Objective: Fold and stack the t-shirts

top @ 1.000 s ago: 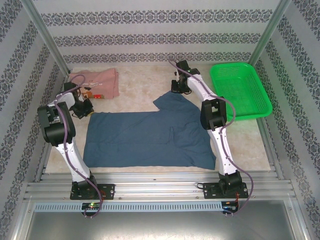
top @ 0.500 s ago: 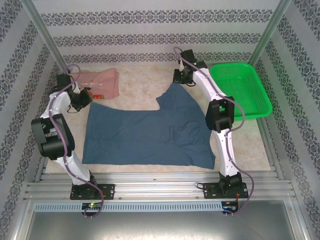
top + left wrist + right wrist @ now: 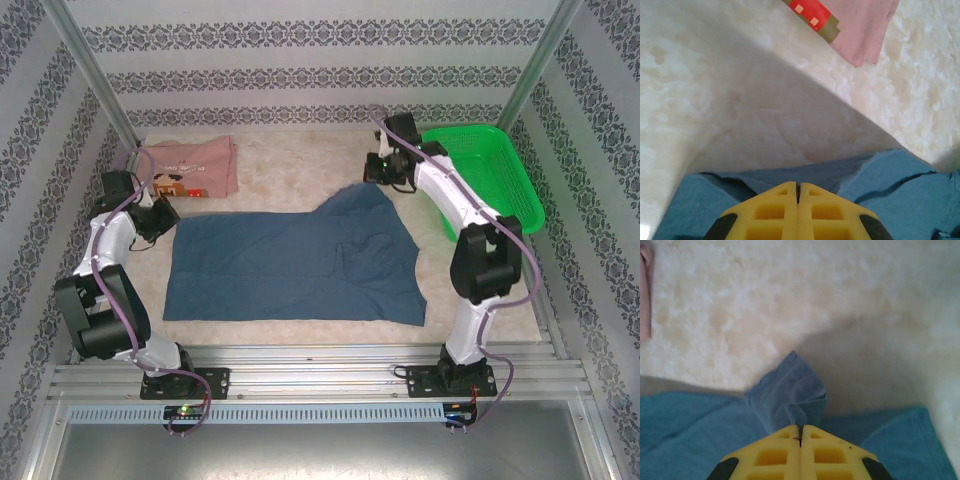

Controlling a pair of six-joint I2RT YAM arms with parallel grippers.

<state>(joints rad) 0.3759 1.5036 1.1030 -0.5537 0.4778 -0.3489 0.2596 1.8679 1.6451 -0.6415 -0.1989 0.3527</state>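
Spreading apart over the last second, both arms have pulled the blue shirt point(image 3: 290, 265) from a skewed, rumpled lie into a flatter rectangle. The left gripper point(image 3: 798, 186) is clamped on the shirt's edge, with cloth trailing back beneath it. The right gripper point(image 3: 800, 429) pinches a bunched fold and has swung out beside the basket point(image 3: 490, 185). The pink shirt point(image 3: 190, 165) lies just beyond the left gripper. The blue shirt looks nearly spread enough for a first fold.
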